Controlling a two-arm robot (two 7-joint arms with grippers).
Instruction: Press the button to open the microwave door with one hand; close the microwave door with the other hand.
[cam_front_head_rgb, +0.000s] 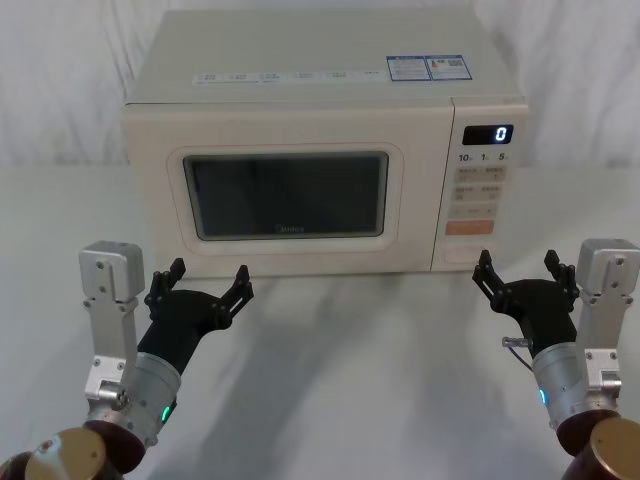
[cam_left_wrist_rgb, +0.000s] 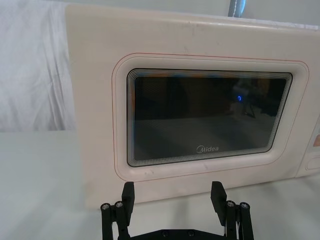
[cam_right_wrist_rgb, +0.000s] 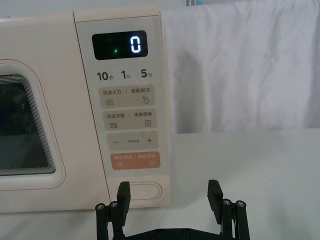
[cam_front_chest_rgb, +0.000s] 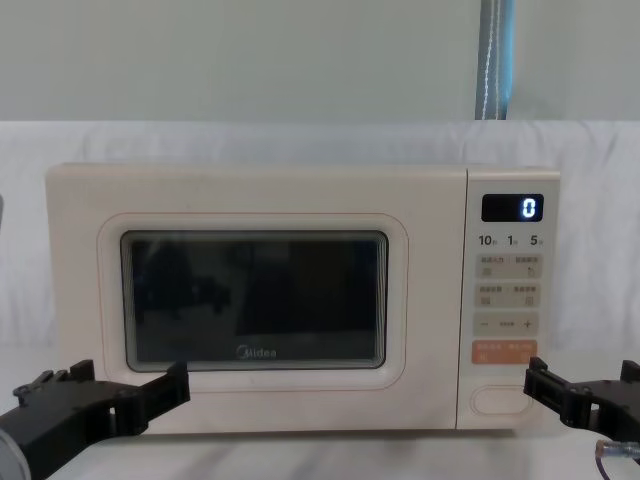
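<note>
The cream microwave (cam_front_head_rgb: 330, 90) stands at the back of the white table, its display reading 0. Its door (cam_front_head_rgb: 285, 195), with the dark window, sits shut flush with the front; the door (cam_left_wrist_rgb: 200, 120) also faces the left wrist camera and appears in the chest view (cam_front_chest_rgb: 255, 300). The wide cream button (cam_right_wrist_rgb: 142, 191) lies under the orange key at the keypad's bottom (cam_front_chest_rgb: 498, 398). My right gripper (cam_front_head_rgb: 526, 270) hovers open just in front of the button, a little to its right. My left gripper (cam_front_head_rgb: 207, 278) hovers open before the door's lower left part.
White cloth hangs behind the table (cam_front_head_rgb: 350, 380). Free table surface lies between both arms and in front of the oven. A blue-grey pole (cam_front_chest_rgb: 495, 60) rises behind the microwave.
</note>
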